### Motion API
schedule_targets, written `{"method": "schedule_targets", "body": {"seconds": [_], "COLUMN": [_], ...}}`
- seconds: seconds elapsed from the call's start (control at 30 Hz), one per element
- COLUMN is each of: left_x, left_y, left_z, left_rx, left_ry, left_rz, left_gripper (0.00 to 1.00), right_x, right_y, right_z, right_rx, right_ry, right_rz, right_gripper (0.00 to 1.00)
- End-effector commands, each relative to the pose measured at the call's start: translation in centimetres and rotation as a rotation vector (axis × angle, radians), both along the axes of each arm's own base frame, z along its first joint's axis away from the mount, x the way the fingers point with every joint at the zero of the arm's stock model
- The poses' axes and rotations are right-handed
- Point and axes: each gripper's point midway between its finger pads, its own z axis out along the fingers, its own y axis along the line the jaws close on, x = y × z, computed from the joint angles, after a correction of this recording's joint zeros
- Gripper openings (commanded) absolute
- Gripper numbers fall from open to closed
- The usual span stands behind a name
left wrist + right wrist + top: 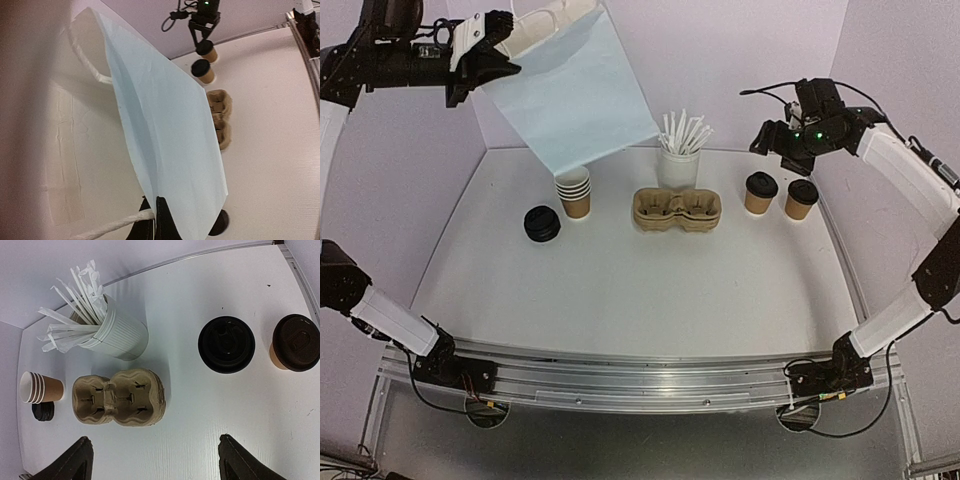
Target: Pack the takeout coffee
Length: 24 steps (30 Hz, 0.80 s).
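Note:
Two lidded brown cups [760,193] [801,199] stand at the right; they also show in the right wrist view [226,344] [296,343]. The tan pulp carrier [677,209] [119,397] sits mid-table, empty. A stack of open brown cups [574,193] [41,387] stands beside a pile of black lids [542,224] [43,411]. My left gripper [498,48] [155,212] is raised at the far left, shut on the top edge of the white handled paper bag [575,90] [165,135]. My right gripper [778,140] [152,457] is open and empty, high above the lidded cups.
A white ribbed cup of white sticks [678,160] [112,332] stands behind the carrier. The hanging bag hides part of the back wall and overhangs the stack of cups. Purple walls close in the white table [640,300] at the back and sides.

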Motion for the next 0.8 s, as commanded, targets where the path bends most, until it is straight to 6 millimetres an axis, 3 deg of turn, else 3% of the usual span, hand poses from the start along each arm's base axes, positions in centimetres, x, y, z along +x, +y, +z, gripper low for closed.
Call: {"method": "schedule_targets", "body": {"seconds": [0.0, 0.17, 0.37, 0.57, 0.77], "left_x": [-3.1, -7.0, -7.1, -9.0, -10.7], "left_y": [-1.1, -4.4, -5.7, -6.4, -6.1], "left_z": [-9.1, -15.6, -18.9, -21.1, -24.0], "left_rx": [0.037, 0.124, 0.158, 0.168, 0.221], "left_ry": [0.514, 0.596, 0.574, 0.616, 0.553], "left_rz": [0.053, 0.017, -0.026, -0.146, -0.271], "left_gripper": [0.00, 0.00, 0.00, 0.00, 0.00], "right_x": [-0.3, -0.4, -0.7, -0.7, -0.4], "right_y": [1.5, 2.7, 3.7, 4.6, 6.9], "right_z": [2.2, 1.6, 0.7, 0.1, -0.2], "right_rx": [0.045, 0.021, 0.005, -0.001, -0.015], "right_ry": [-0.050, -0.043, -0.029, -0.019, -0.023], "right_rz": [0.011, 0.027, 0.043, 0.056, 0.093], "right_gripper": [0.81, 0.81, 0.81, 0.81, 0.80]}}
